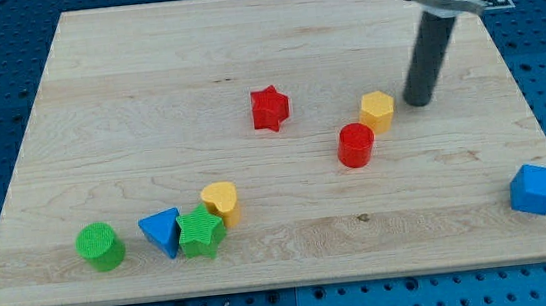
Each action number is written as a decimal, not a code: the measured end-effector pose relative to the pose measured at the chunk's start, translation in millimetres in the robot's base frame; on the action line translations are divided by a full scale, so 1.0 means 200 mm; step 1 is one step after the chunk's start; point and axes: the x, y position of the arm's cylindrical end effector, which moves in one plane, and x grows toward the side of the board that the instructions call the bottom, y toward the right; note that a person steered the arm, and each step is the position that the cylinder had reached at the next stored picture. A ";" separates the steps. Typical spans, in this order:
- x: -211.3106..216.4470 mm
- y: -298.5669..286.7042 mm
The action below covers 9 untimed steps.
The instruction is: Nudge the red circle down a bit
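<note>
The red circle is a short red cylinder lying right of the board's middle. A yellow hexagon touches it at its upper right. My tip is the lower end of the dark rod, standing just right of the yellow hexagon and up and to the right of the red circle, apart from both. A red star lies to the left of them.
At the lower left sit a green circle, a blue triangle, a green star and a yellow heart, close together. A blue cube lies near the wooden board's lower right edge.
</note>
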 end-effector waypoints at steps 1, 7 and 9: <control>0.09 0.14; 0.15 -0.45; 0.29 -0.41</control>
